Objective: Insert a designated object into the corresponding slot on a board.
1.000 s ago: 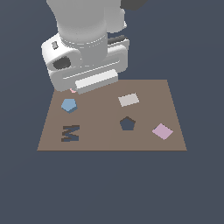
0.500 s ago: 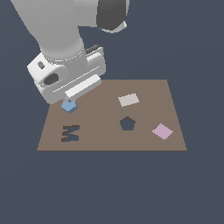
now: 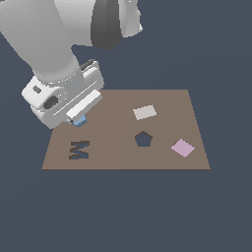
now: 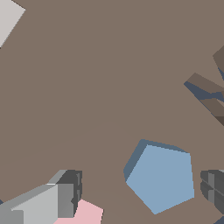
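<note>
The light-blue pentagon block (image 4: pixel 162 177) lies flat on the brown board (image 4: pixel 109 87). In the exterior view only an edge of the pentagon block (image 3: pixel 80 121) shows under my hand, near the board's (image 3: pixel 123 157) far corner on the exterior view's left. My gripper (image 4: pixel 141 187) is open, low over the block. One finger (image 4: pixel 65 192) stands beside it and the other finger (image 4: pixel 214 186) on the opposite side, neither touching. The dark pentagon slot (image 3: pixel 142 139) sits mid-board, apart from the gripper (image 3: pixel 78 116).
A pink angular piece lies next to one finger. The dark M-shaped recess (image 3: pixel 79 149) is just nearer than the block. A pale rectangular tile (image 3: pixel 144 112) and a lilac diamond tile (image 3: pixel 182 147) lie toward the exterior view's right.
The arm has swung toward the exterior view's left and come down over the blue pentagon, which now shows only as a sliver beneath the hand.
</note>
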Controlling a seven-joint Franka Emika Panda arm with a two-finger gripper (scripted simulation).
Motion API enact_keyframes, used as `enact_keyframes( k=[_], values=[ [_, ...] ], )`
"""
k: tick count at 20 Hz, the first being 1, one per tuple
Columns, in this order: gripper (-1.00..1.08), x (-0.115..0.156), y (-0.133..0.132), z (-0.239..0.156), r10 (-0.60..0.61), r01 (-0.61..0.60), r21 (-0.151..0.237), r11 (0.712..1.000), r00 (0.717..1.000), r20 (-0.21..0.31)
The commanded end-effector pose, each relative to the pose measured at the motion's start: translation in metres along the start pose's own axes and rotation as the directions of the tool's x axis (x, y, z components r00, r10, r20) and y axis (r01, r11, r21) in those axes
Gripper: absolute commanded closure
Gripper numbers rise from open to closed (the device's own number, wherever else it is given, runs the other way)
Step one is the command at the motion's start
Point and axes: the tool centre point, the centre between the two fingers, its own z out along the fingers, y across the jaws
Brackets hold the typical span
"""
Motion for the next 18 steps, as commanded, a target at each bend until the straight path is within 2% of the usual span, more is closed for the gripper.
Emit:
enact_keyframes(
  k=[1,9,18],
  values=[
    [-0.92,-0.003,0.006,0.005,-0.038,0.038,0.000,0.999,0.999,-0.001],
    [-0.92,-0.008,0.017,0.013,-0.101,0.101,0.001,0.995,0.995,-0.001],
    [-0.92,-0.008,0.018,0.022,-0.104,0.104,0.001,0.995,0.995,-0.001]
  ],
)
